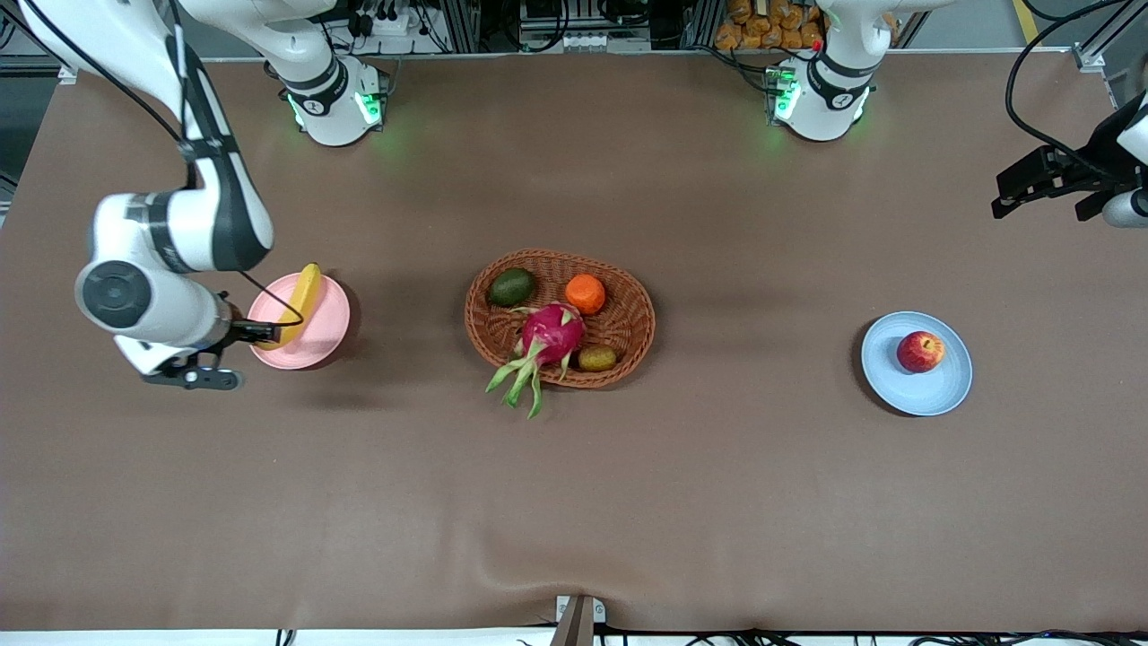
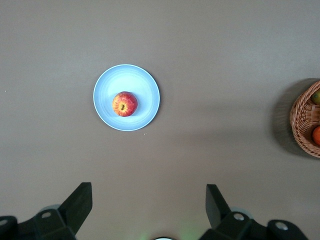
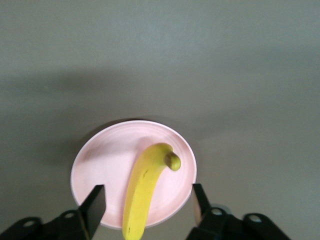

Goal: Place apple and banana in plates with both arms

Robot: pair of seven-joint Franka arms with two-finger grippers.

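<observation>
Banana (image 1: pixel 301 303) lies in the pink plate (image 1: pixel 325 334), at the right arm's end of the table. One end hangs past the plate rim on the side where the right gripper (image 1: pixel 266 333) is. In the right wrist view the banana (image 3: pixel 142 192) runs between the two fingers (image 3: pixel 94 206), with a gap on both sides. Jaws spread, not pinching the fruit. The pink plate (image 3: pixel 107 165) sits flat on the table under it.

Apple (image 1: pixel 920 351) sits in the blue plate (image 1: pixel 933 388), at the left arm's end of the table. In the left wrist view the apple (image 2: pixel 124 104) is near the middle of the blue plate (image 2: pixel 142 85), stem dimple up. Left gripper (image 1: pixel 1018 190) is up in the air over the table edge at its own end, well apart from the apple, waiting. Its fingers (image 2: pixel 78 203) are spread wide, nothing between them.

Wicker basket (image 1: pixel 628 309) is in the middle of the table, between the two plates. Inside: avocado (image 1: pixel 511 287), orange (image 1: pixel 585 293), dragon fruit (image 1: pixel 549 336) with its green leaves sticking out over the rim toward the front camera, and a small brownish-green fruit (image 1: pixel 596 359).

Brown tablecloth (image 1: pixel 574 502) covers the whole table.
</observation>
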